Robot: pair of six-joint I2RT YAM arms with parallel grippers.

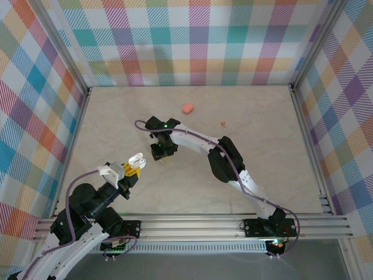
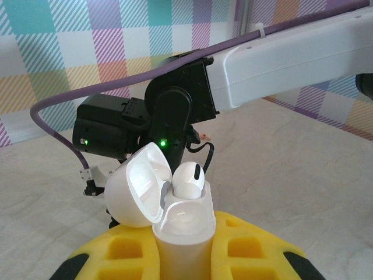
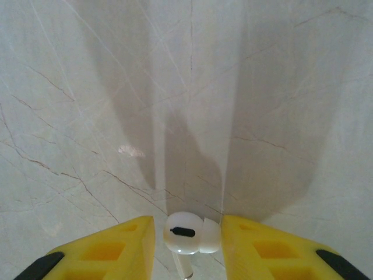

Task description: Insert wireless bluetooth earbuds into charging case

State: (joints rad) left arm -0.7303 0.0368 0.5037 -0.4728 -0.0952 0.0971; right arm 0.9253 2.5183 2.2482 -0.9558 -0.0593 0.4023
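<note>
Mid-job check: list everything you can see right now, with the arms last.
white charging case: one, white, lid open, upright in the left gripper's jaws
seated earbud: one, white, in the white charging case
loose earbud: one, white, between the right gripper's jaws
pink case: one, salmon-pink, far middle of table
pink earbud: one, salmon-pink, right of pink case, apart
table: one, pale marble
left gripper: yellow jaws, shut on case
right gripper: yellow jaws, grip unclear
</note>
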